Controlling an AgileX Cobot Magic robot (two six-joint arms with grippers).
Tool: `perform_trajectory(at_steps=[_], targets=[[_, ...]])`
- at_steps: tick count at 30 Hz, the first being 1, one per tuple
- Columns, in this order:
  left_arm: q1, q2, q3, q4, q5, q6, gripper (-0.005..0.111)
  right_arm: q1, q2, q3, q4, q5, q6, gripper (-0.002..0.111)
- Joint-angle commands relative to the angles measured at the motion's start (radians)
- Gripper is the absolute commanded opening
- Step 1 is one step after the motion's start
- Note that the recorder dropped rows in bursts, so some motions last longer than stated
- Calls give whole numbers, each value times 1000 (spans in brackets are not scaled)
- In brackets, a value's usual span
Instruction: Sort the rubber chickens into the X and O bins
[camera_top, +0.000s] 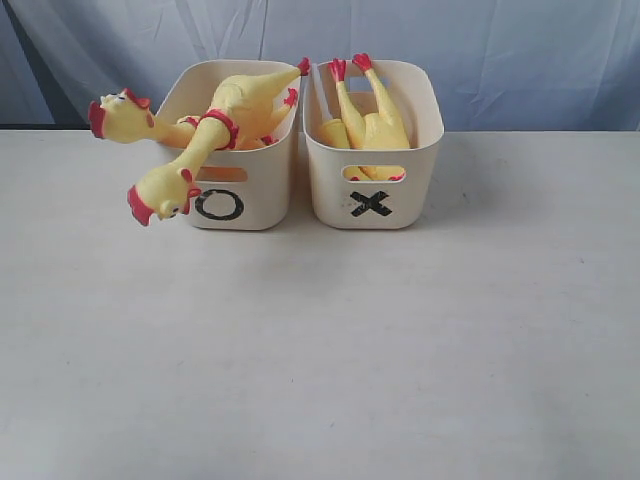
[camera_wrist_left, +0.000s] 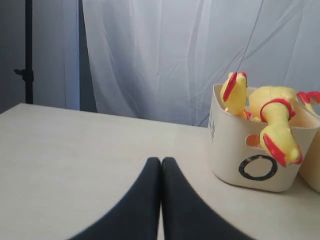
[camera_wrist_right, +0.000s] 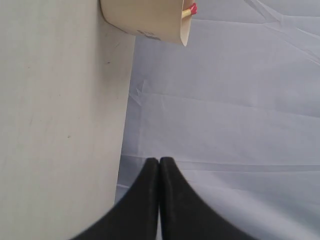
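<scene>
Rubber chickens (camera_top: 240, 100) binned: O bin (camera_top: 265, 200) 11 o'clock, X bin (camera_top: 415, 185) 1 o'clock. Left fingers (camera_wrist_left: 145, 200), right fingers (camera_wrist_right: 145, 200) closed, empty; best parked clear of bins.

exterior — high, frontal | left wrist — low, shares O bin (camera_wrist_left: 229, 150) | right wrist: along table (camera_wrist_right: 50, 125) edge

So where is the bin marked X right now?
In the exterior view the X bin stands toward the back of the table, just right of centre, close beside the O bin on its left, with rubber chickens inside.
</scene>
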Motion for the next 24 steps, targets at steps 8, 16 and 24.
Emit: perform_trajectory(at_steps=[8,16,24], targets=[[-2,-5,5,0,103,-2,0,-6,-5,2,-5,-3,4,-1],[-2,-5,5,0,105,-2,0,-6,-5,2,28,-8,4,-1],[-2,-5,5,0,105,-2,0,-6,-5,2,28,-10,4,-1]])
